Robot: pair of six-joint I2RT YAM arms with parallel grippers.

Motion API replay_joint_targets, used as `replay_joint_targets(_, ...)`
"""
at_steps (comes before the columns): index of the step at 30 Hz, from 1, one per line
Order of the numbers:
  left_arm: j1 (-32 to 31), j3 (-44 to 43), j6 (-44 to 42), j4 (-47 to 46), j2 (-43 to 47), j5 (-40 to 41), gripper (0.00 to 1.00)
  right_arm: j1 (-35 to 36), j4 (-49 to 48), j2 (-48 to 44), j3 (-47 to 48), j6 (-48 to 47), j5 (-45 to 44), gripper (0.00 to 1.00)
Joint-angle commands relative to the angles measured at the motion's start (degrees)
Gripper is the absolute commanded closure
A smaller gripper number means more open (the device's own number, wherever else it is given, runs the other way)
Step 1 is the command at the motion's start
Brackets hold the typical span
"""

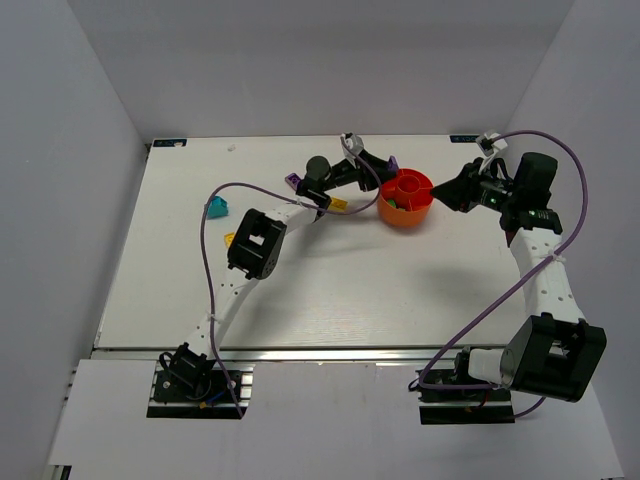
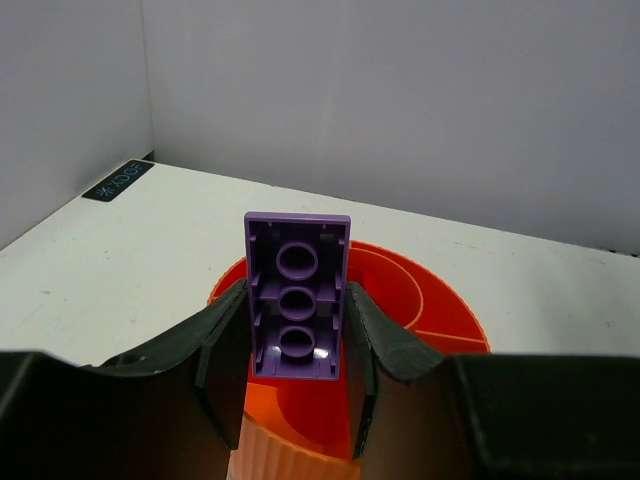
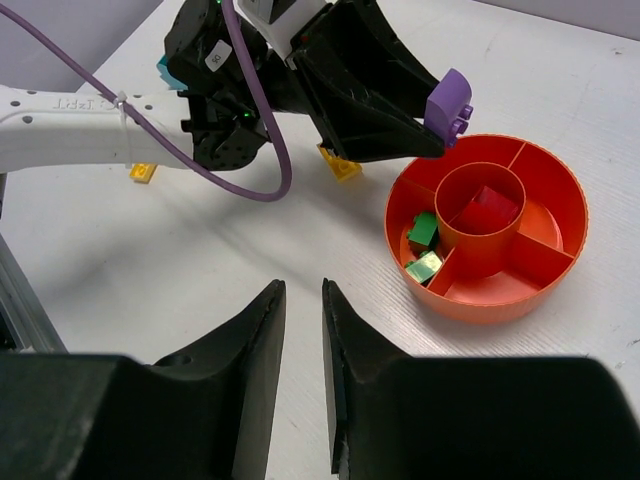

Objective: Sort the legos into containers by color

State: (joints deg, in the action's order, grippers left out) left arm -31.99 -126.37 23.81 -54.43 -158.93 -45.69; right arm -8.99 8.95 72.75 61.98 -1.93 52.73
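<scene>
Orange bowl point(image 1: 405, 216) sits upper centre from above; the left gripper point(image 2: 296, 330), clenched on a purple brick point(image 2: 298, 260), holds it over the bowl's rim, so a release could bounce it outside or among the green bricks point(image 3: 423, 232). Right gripper point(image 3: 303, 290) hangs empty, jaws slightly parted. Pale walls point(image 1: 300, 60) enclose the smooth white table point(image 1: 330, 290).

Purple brick point(image 2: 298, 260) stands upright in my left gripper point(image 2: 297, 292), hollow underside facing me, right above the rim of the orange bowl point(image 2: 440, 312). Ahead of my right gripper point(image 3: 302, 290), a red brick point(image 3: 488, 210) sits in the centre cup point(image 3: 452, 190), with two green bricks point(image 3: 423, 232) in the compartment left of it.
</scene>
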Motion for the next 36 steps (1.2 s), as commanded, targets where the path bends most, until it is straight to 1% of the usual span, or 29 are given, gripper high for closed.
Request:
replay_joint_targets(1,-0.71,-1.69,-0.61,-0.94,1.52,0.43,0.84,-0.32,-1.30,0.20,-0.01,-0.53,1.41,0.73)
replay_joint_targets(6,-1.23,-1.25,-0.52,-0.50,1.26,0.87,0.82,-0.32,-1.30,0.11,-0.01,-0.61,1.76,0.72)
replay_joint_targets(9,-1.24,-0.99,-0.70,-0.15,1.34,1.13,0.80,-0.32,-1.30,0.02,-0.10,-0.61,1.76,0.72)
replay_joint_targets(12,-1.24,-0.64,-0.79,-0.06,1.34,1.39,0.76,-0.24,-1.30,0.11,-0.19,-0.61,2.03,0.72)
replay_joint_targets(16,-1.24,-0.46,-0.44,0.12,1.17,1.75,0.67,-0.32,-1.30,0.11,-0.19,-0.61,1.94,0.72)
replay_joint_targets(23,-1.24,-0.02,-0.26,0.21,0.99,2.10,0.60,-0.32,-1.30,0.20,-0.28,-0.70,1.94,0.71)
replay_joint_targets(36,-1.24,1.12,0.18,0.21,0.73,2.10,0.52,-0.32,-1.22,0.37,-0.28,-0.79,2.11,0.69)
